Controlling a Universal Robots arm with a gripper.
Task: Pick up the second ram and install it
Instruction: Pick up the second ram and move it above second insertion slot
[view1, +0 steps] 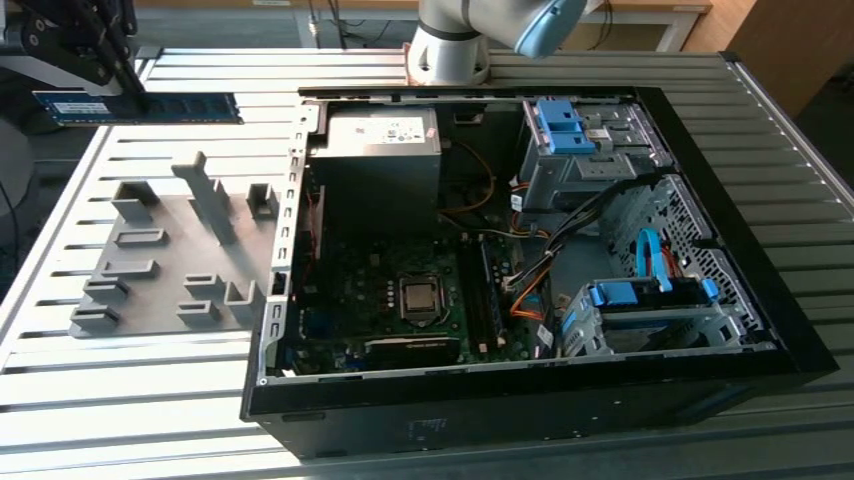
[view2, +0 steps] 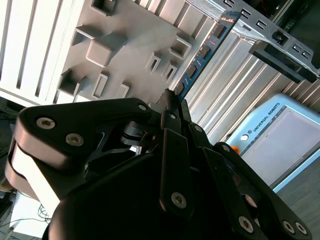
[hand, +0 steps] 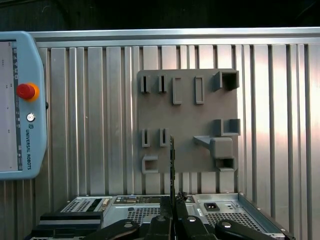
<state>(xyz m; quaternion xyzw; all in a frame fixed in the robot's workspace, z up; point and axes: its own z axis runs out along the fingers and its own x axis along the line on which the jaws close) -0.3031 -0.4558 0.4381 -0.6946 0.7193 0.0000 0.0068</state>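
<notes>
one second ram (view1: 174, 108) sits clamped in the tool (view1: 130, 92), up clear of the gray holder tray (view1: 160, 262).

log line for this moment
gripper: shut on second ram | position: held in air, apart from gray holder | install: pending

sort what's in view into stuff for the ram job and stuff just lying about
For the job: second ram, gripper with jaws shut on it, open computer case, motherboard.
Lying about: gray holder plate, teach pendant, power supply, blue drive latches.
</notes>
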